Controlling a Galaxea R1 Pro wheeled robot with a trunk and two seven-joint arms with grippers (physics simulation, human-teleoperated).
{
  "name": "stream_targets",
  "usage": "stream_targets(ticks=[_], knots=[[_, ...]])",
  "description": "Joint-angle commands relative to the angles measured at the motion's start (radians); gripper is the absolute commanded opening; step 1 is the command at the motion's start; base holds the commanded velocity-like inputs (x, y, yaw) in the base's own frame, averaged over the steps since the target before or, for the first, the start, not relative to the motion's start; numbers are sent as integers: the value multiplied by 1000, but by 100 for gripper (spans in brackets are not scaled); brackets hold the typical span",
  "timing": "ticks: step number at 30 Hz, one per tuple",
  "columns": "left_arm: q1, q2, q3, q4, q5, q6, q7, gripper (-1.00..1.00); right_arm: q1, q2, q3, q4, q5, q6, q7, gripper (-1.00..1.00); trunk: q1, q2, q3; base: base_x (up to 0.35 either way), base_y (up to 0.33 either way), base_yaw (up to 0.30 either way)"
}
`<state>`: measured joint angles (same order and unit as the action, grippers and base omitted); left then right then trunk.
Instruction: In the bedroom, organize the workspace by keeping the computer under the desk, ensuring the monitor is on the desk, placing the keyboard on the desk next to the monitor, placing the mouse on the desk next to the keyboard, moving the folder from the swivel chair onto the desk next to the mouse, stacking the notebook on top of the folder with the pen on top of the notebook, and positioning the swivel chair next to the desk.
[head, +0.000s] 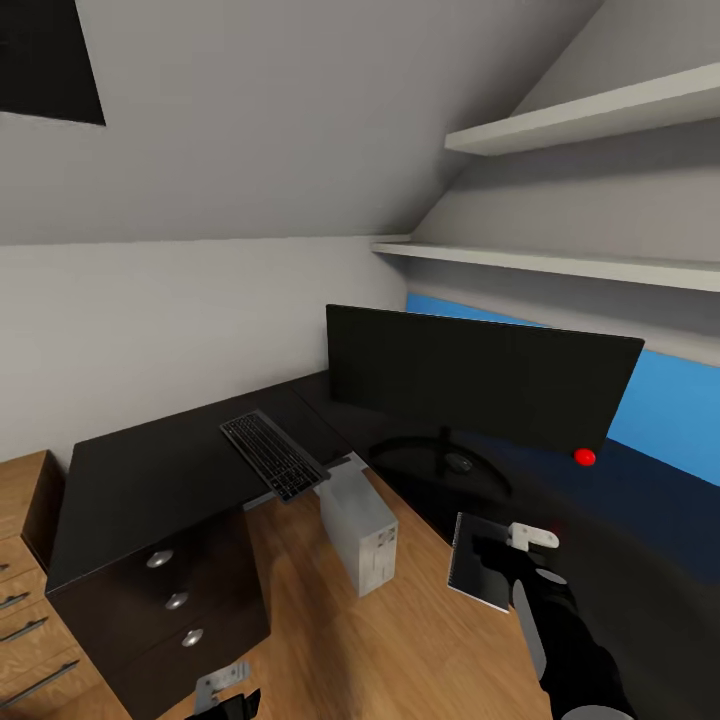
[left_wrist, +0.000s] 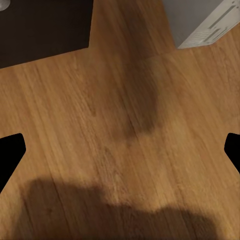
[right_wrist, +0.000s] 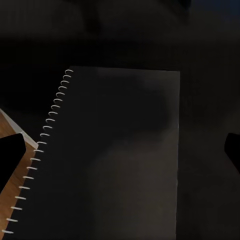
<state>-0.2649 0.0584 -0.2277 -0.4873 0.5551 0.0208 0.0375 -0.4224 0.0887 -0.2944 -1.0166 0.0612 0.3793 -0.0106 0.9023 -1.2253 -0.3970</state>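
Dark grey spiral-bound notebook (head: 478, 560) lies at black bench (head: 150, 470) edge, lower right of frame; right pincer (head: 520, 560) over it, fingers apart. Left pincer (head: 225, 695) apart, above wood floor (left_wrist: 125, 125).

Right arm (head: 560, 630) outstretched, left fingers (left_wrist: 10, 152) spread wide apart.

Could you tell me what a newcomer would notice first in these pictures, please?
The wide black monitor dominates the back of the black desk, its red dot standing out. The keyboard overhangs the desk's edge above the grey computer on the floor, and the right gripper hovers over the spiral-bound notebook.
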Motion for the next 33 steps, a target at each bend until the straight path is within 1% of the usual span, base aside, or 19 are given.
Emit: stream_targets(ticks=[1, 19, 20, 23, 27, 33], knots=[[0, 1, -7, -1, 9, 2, 4, 100, 0, 1, -2, -2, 6, 6, 1, 100, 0, -1, -1, 0, 0, 0], [0, 1, -7, 11, 9, 2, 3, 100, -1, 2, -2, 0, 5, 6, 1, 100, 0, -1, -1, 0, 0, 0], [0, 1, -8, 19, 9, -35, 2, 100, -1, 1, -3, 0, 5, 7, 1, 100, 0, -1, -1, 0, 0, -17], [0, 1, -9, 38, 7, -71, 2, 100, 0, 1, -3, 0, 5, 6, 1, 100, 0, -1, 1, 0, 0, -94], [0, 0, -10, 51, 6, -89, 2, 100, 0, 1, -3, 0, 5, 6, 1, 100, 0, -1, 4, 0, 0, -171], [0, 1, -10, 57, 5, -98, 2, 100, 0, 1, -3, 0, 5, 6, 1, 100, 0, -1, 9, 0, 0, -220]])
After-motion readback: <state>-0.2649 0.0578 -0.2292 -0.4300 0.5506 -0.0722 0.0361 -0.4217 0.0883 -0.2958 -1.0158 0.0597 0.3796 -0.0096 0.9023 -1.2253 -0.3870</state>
